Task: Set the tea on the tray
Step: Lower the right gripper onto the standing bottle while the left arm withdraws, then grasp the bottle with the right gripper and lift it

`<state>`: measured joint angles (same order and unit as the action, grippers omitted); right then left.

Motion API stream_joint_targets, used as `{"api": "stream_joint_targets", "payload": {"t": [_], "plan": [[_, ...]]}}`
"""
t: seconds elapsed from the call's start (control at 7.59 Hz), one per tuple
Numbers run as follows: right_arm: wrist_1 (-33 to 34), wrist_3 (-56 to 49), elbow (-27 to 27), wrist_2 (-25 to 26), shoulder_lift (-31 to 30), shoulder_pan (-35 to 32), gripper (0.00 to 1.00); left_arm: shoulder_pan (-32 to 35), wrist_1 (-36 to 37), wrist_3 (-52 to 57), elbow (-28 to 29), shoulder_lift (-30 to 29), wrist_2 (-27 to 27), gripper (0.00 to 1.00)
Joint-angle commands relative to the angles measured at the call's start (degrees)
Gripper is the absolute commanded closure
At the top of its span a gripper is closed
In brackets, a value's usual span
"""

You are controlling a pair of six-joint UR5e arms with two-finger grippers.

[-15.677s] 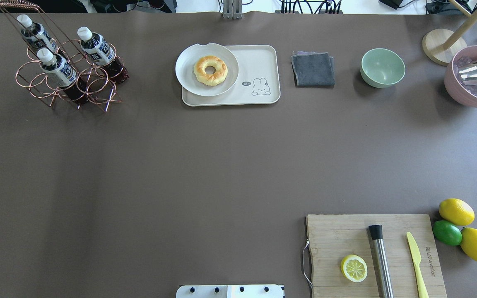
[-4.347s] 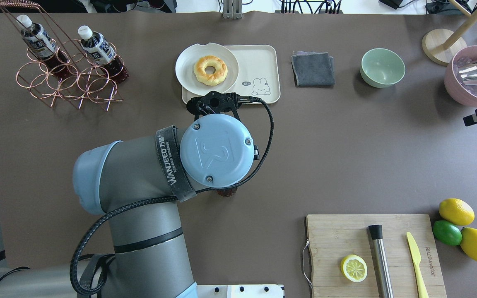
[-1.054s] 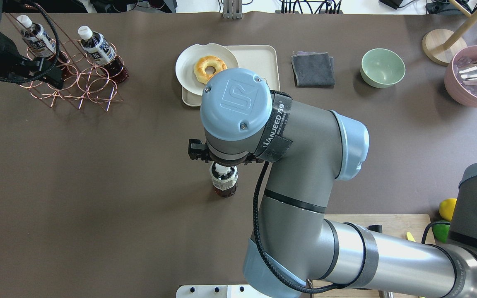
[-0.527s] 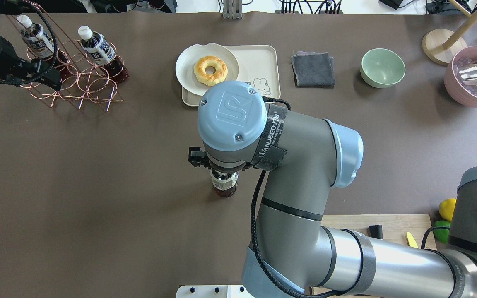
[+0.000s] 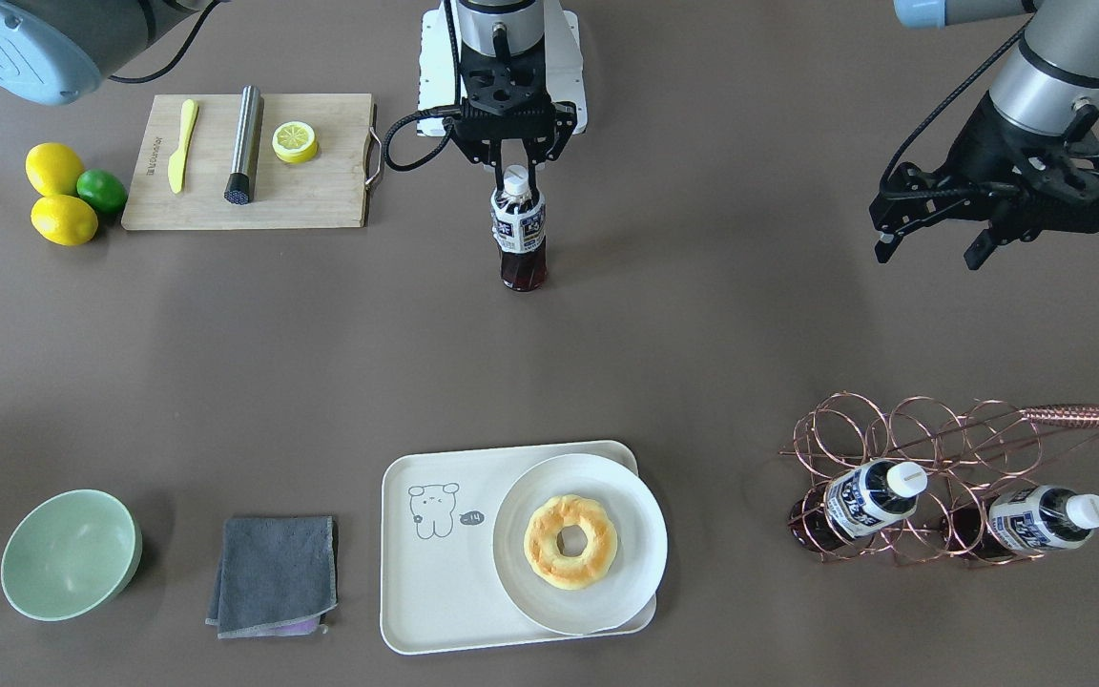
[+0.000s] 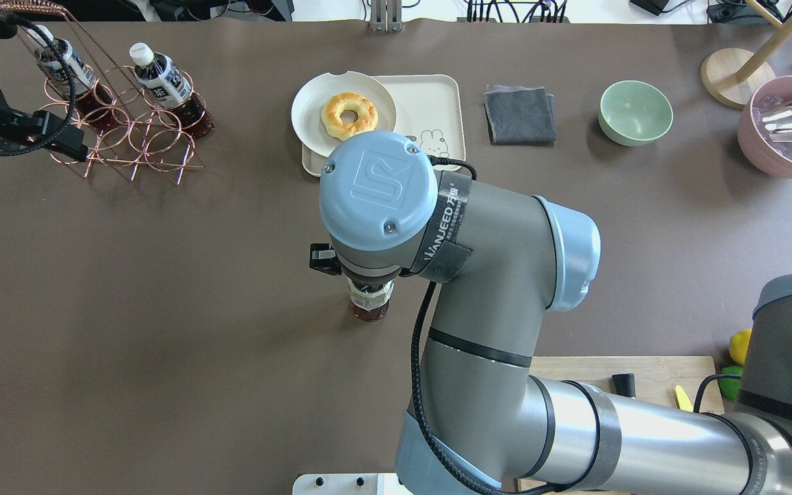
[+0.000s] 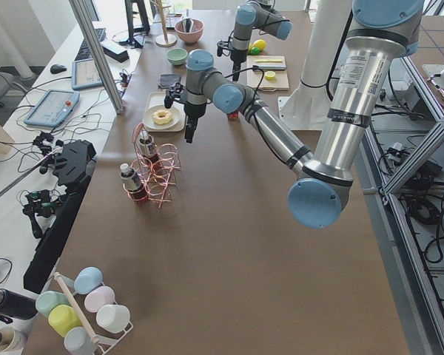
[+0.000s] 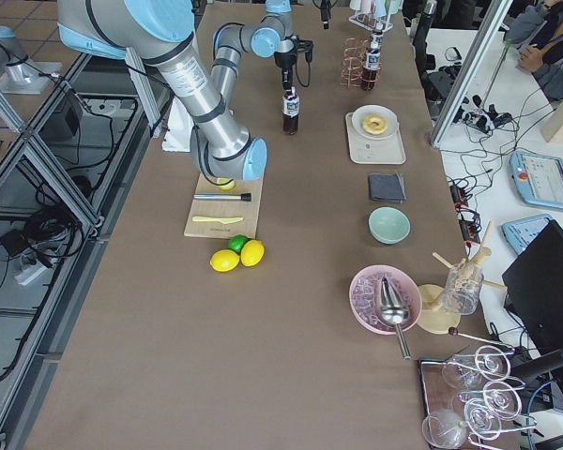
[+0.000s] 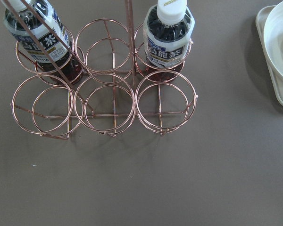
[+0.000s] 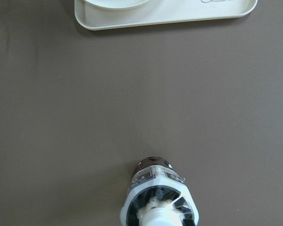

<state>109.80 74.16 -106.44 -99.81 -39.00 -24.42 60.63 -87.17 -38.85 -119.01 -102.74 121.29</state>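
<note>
One tea bottle point(image 5: 521, 239) is held upright over the bare table, about mid-width, on the robot's side of the tray. It also shows in the overhead view point(image 6: 370, 308) and the right wrist view point(image 10: 158, 202). My right gripper point(image 5: 516, 170) hangs straight over it, its fingers closed on the white cap and neck. The cream tray point(image 5: 435, 572) with the bear drawing lies across the table point(image 6: 430, 103); a round plate point(image 5: 607, 477) with a donut point(image 5: 570, 541) covers part of it. My left gripper point(image 5: 931, 246) is open and empty, above the table near the wire rack point(image 5: 893, 448).
The copper rack point(image 9: 113, 94) holds two more alike bottles point(image 9: 170, 33) point(image 9: 35, 35). A wooden cutting board point(image 5: 321, 205) with knife, metal tube and half lemon lies near the robot. Lemons and a lime point(image 5: 104, 193), a green bowl point(image 5: 71, 553) and a grey cloth point(image 5: 273, 572) lie on the table.
My right arm has taken hold of the bottle, so its cap is now hidden under the wrist in the overhead view. My left arm has drawn further left and toward the robot, away from the rack.
</note>
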Motion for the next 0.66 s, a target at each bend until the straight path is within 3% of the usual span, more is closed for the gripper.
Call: {"api": "stream_joint_targets", "payload": {"t": [0.0,0.26,0.53], "plan": [[0.2,-5.4,-0.1,-1.1,0.2,-5.0,1.0,5.3,-1.4,4.0,-2.9,7.2,1.2,0.04],[0.1,-10.8,0.5,-4.7,-0.1,-11.4,1.0,12.7,-1.3,15.7,-2.9,12.6,5.1,0.04],[-0.5,-18.3,7.4,-9.5,1.9,-17.7,1.0,20.3,-1.0,26.6,-2.5,17.5,9.9,0.04]]}}
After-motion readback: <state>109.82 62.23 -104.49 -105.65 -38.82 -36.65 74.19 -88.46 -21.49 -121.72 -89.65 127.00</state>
